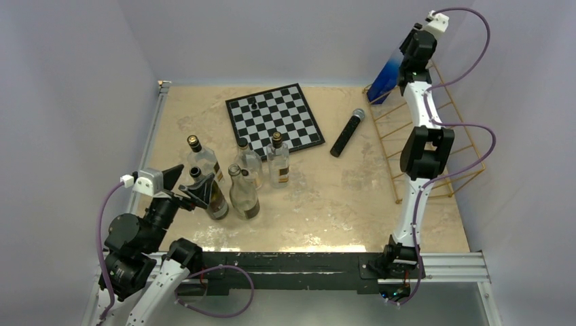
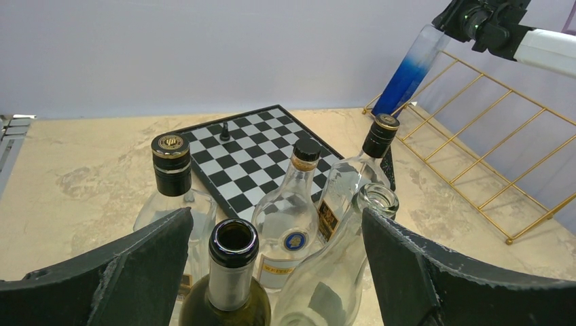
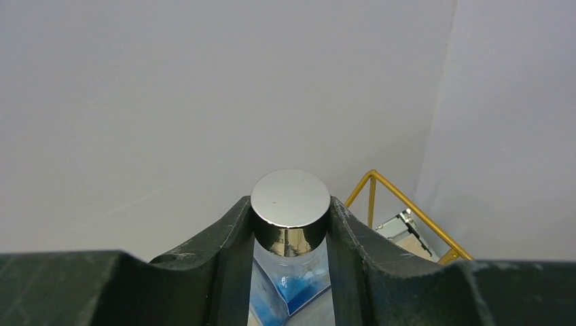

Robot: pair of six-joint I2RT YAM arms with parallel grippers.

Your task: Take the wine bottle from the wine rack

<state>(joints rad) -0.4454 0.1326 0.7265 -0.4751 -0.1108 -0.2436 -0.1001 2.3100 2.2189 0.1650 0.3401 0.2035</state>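
- Chessboard (image 1: 274, 117) and microphone (image 1: 347, 133) lie left of wine rack (image 1: 448, 129); five glass bottles (image 1: 238, 176) stand farther left.
- Blue wine bottle (image 1: 385, 80) tilted at the rack's far corner.
- Right gripper (image 3: 291, 217) clenched on its silver cap.
- Left gripper (image 2: 275, 272) spread wide, empty.

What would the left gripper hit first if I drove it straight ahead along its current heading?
Most likely the dark green glass bottle with the open mouth, standing just ahead between the open fingers of the left gripper. The clear uncapped glass bottle beside it looks nearly as close; depth is unclear.
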